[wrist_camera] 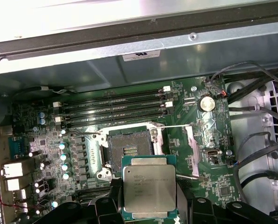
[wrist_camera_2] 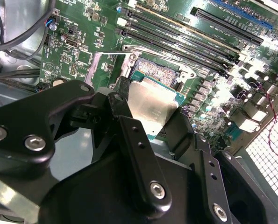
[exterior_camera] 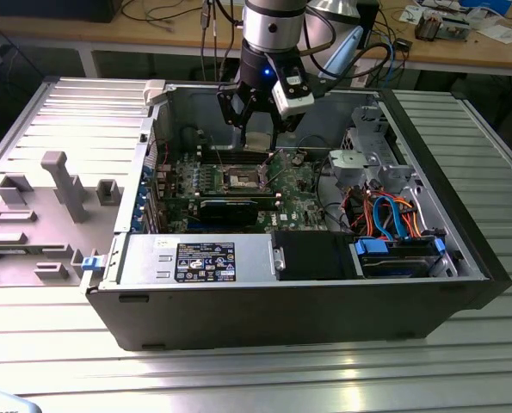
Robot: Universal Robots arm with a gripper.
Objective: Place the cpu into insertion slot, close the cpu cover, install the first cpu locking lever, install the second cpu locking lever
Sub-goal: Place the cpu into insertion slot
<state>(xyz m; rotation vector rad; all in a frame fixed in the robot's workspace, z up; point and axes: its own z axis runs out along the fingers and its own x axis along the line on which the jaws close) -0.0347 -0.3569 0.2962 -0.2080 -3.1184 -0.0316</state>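
At the exterior view's left, a grey fixture plate (exterior_camera: pixel 49 198) lies beside the open computer case (exterior_camera: pixel 281 310). Inside the case, the gripper (exterior_camera: pixel 258 142) hangs over the green motherboard (exterior_camera: pixel 303 185), its fingers clamped on opposite edges of the cpu (wrist_camera: pixel 149 189). The cpu is held clear of the board, just beside the insertion slot (wrist_camera: pixel 129 148), whose dark centre is exposed. Blue and orange cables (exterior_camera: pixel 385 215) lie at the exterior view's right.

In the second wrist view pincer fingers (wrist_camera_2: pixel 139 158) hide part of the cpu (wrist_camera_2: pixel 150 105), itself partly masking the insertion slot (wrist_camera_2: pixel 160 72)
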